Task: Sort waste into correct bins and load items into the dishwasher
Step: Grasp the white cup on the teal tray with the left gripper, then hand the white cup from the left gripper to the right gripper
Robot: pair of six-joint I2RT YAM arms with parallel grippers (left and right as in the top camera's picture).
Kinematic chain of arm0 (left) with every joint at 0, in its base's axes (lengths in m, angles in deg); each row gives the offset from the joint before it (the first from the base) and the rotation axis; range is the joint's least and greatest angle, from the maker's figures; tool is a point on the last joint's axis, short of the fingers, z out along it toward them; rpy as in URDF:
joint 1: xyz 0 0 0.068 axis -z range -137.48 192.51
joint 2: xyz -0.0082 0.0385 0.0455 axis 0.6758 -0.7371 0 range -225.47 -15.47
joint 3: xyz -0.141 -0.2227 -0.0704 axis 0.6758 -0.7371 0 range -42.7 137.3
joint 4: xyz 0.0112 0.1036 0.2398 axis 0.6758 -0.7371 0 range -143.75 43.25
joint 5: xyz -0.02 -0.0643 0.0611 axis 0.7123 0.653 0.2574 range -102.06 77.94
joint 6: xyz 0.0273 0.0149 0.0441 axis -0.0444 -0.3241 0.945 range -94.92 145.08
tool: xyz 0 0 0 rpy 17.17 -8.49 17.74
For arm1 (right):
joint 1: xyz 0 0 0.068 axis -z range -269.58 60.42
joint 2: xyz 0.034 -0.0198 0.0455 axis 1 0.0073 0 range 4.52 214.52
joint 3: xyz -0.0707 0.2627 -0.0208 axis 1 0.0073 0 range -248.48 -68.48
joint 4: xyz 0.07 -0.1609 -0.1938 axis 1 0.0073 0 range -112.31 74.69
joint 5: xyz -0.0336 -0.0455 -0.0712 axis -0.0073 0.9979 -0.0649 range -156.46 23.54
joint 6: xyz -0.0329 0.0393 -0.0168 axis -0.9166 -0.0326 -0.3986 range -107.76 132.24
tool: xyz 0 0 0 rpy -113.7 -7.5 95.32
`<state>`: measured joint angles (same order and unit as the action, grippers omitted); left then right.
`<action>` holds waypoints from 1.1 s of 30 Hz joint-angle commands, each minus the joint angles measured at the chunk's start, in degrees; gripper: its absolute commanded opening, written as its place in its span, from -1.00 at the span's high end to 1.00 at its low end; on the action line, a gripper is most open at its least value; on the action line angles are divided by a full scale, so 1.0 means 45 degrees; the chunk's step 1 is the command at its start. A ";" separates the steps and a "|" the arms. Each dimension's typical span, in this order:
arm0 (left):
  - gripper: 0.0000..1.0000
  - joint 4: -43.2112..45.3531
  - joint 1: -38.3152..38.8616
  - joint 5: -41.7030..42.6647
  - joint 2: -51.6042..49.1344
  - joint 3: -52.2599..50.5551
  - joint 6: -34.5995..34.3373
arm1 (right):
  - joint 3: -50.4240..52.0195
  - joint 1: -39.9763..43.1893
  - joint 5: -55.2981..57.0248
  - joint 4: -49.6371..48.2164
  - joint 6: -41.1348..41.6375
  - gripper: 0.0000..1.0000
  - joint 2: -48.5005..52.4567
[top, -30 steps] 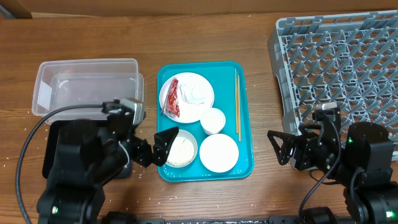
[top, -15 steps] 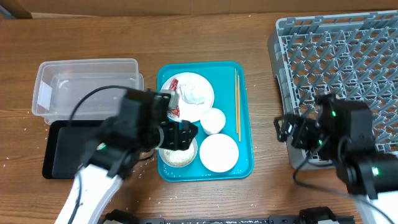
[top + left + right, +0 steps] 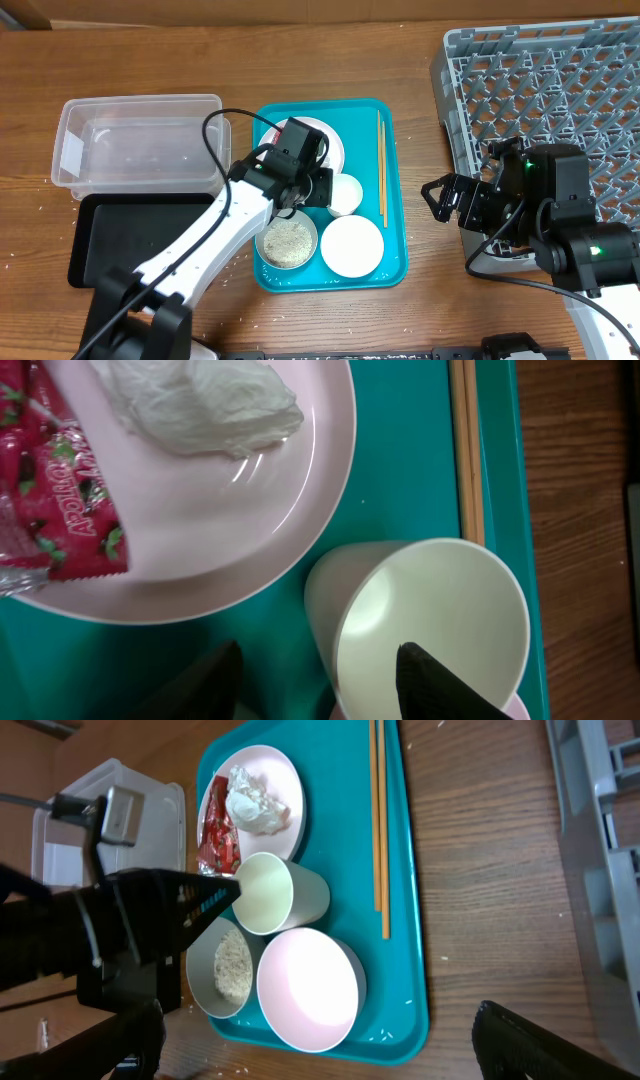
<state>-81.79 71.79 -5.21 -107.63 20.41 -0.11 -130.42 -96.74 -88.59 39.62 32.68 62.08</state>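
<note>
Small cup (image 3: pixel 430 610) sits on the teal tray (image 3: pixel 395 250), with the left tool (image 3: pixel 318 652) half-spread astride its wall (one finger inside, one outside, not clamped). Beside it, the plate (image 3: pixel 250 510) carries the red wrapper (image 3: pixel 60 510) and tissue wad (image 3: pixel 195 400), and a bowl (image 3: pixel 290 266) holds rice (image 3: pixel 290 242). Chopsticks (image 3: pixel 381 165) lie alongside. The right tool (image 3: pixel 434 198) hangs released over the table (image 3: pixel 430 120), beside the grey rack (image 3: pixel 560 90).

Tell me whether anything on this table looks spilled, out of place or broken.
A red wrapper and a crumpled tissue lie on the small plate, and a few white grains are scattered on the table by the black tray. Nothing looks tipped or broken.
</note>
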 commanded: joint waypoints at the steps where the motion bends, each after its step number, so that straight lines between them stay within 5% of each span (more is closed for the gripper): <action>1: -0.03 0.0243 0.0112 0.0597 -0.0675 0.0262 -0.0121 | -0.0491 0.0024 -0.0160 0.0102 0.0044 -1.00 -0.0068; 3: 0.06 0.0214 0.0112 0.0738 -0.0913 0.0257 -0.0117 | -0.0491 0.0024 -0.0155 0.0175 0.0044 -1.00 -0.0068; 7: 0.92 0.0131 0.0092 0.0767 -0.0976 0.0272 -0.0126 | -0.0491 0.0024 -0.0160 0.0228 0.0044 -1.00 -0.0073; 16: 0.92 -0.1710 -0.1098 0.1962 0.1005 0.1477 0.0500 | -0.0491 0.0024 -0.0170 -0.0044 0.0034 -1.00 -0.0068; 22: 0.92 -0.1642 -0.3711 1.1691 0.1909 0.1758 0.3123 | -0.0491 0.0024 -0.5149 -0.1545 -0.3007 -1.00 -0.0068; 26: 0.92 -0.1817 -0.4974 1.7218 0.1860 0.1749 0.4454 | -0.0491 0.0010 -0.8412 -0.3585 -0.3211 -0.94 -0.0049; 33: 0.92 -0.1778 -0.4818 1.8476 0.1865 0.1749 0.4522 | -0.0491 -0.1428 -0.9335 -0.5532 -0.2254 -0.92 0.0670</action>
<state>-89.82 49.65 70.03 -99.37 27.54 17.83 -131.27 -99.80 -126.51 16.74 21.45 63.26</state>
